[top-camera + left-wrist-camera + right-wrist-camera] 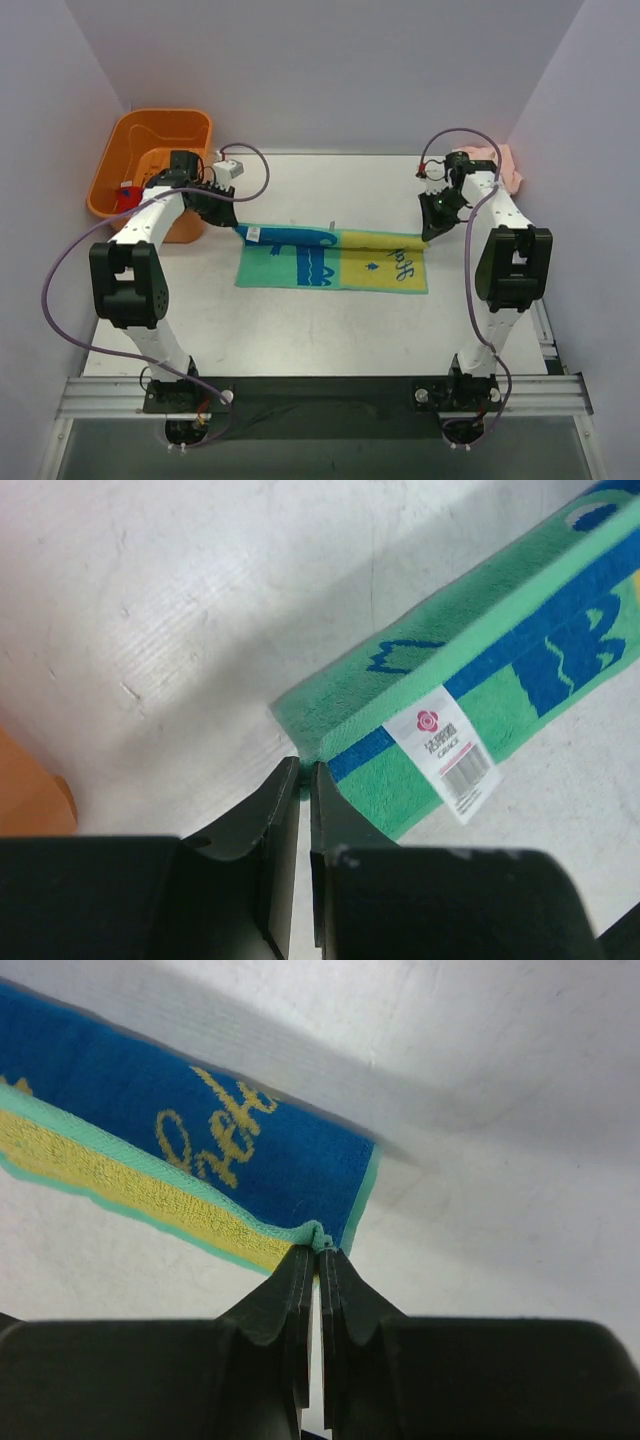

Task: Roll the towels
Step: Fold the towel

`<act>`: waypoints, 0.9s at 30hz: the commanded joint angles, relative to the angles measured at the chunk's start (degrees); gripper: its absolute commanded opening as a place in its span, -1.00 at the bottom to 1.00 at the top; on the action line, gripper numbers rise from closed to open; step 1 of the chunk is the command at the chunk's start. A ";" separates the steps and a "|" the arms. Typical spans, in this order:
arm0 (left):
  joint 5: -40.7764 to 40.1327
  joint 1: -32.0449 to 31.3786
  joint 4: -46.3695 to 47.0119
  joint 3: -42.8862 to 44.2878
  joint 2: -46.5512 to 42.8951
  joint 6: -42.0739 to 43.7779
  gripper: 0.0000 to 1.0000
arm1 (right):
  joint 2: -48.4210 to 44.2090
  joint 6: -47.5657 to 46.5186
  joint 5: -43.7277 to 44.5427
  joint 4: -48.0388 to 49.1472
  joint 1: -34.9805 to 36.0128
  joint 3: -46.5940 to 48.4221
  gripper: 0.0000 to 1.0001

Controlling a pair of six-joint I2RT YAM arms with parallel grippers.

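A green, blue and yellow printed towel (332, 258) lies across the middle of the table, its far edge lifted and folded over toward me. My left gripper (236, 226) is shut on the towel's far left corner (320, 742), beside a white label (448, 752). My right gripper (426, 234) is shut on the towel's far right corner (322, 1236), where the blue side with yellow script (210, 1130) shows. A pale pink towel (500, 164) lies bunched at the far right edge, behind the right arm.
An orange bin (150, 165) with small items stands at the far left, close behind the left arm; its corner shows in the left wrist view (30, 790). Grey walls close off the table on three sides.
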 commanded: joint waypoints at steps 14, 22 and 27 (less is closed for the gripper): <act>-2.14 1.30 5.18 -16.31 -1.20 3.46 -1.00 | -0.02 0.59 2.67 4.66 -0.01 -15.17 -1.00; -1.35 0.77 5.62 -16.92 -2.25 4.50 -1.00 | -2.20 0.77 1.88 4.32 0.08 -15.16 -0.88; 0.32 0.77 4.22 -18.15 -4.36 7.58 -1.00 | -5.20 -1.33 1.35 3.61 0.08 -17.27 -0.71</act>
